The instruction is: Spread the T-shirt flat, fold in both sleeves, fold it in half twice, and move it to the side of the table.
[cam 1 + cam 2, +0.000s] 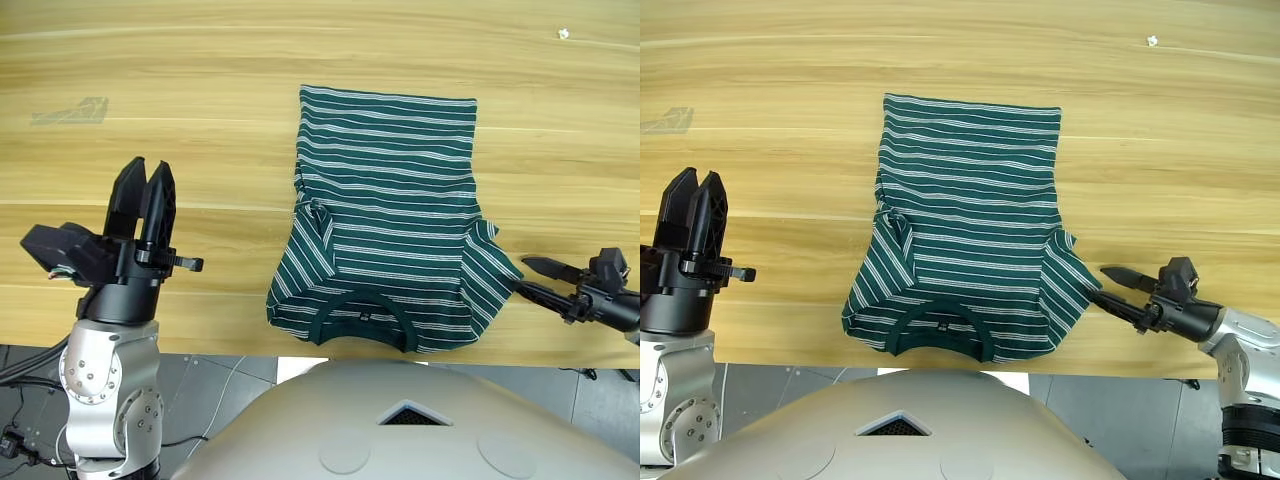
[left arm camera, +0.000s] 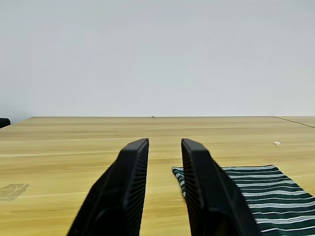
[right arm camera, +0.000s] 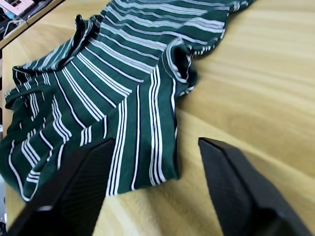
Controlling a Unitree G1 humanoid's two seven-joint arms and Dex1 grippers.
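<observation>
No legible text; collar tag (image 1: pixel 364 318) on T-shirt (image 1: pixel 395 190) too small to read

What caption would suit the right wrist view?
Open right pincer poised at the sleeve of the striped T-shirt on a wooden table.

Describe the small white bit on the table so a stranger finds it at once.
On the wooden table lies a green striped T-shirt. Beyond its far right corner sits the white bit, alone on the wood. It is tiny and bright, unlike the flat grey mark far left.

Green striped T-shirt (image 1: pixel 390 215) flat, collar at near edge.
</observation>
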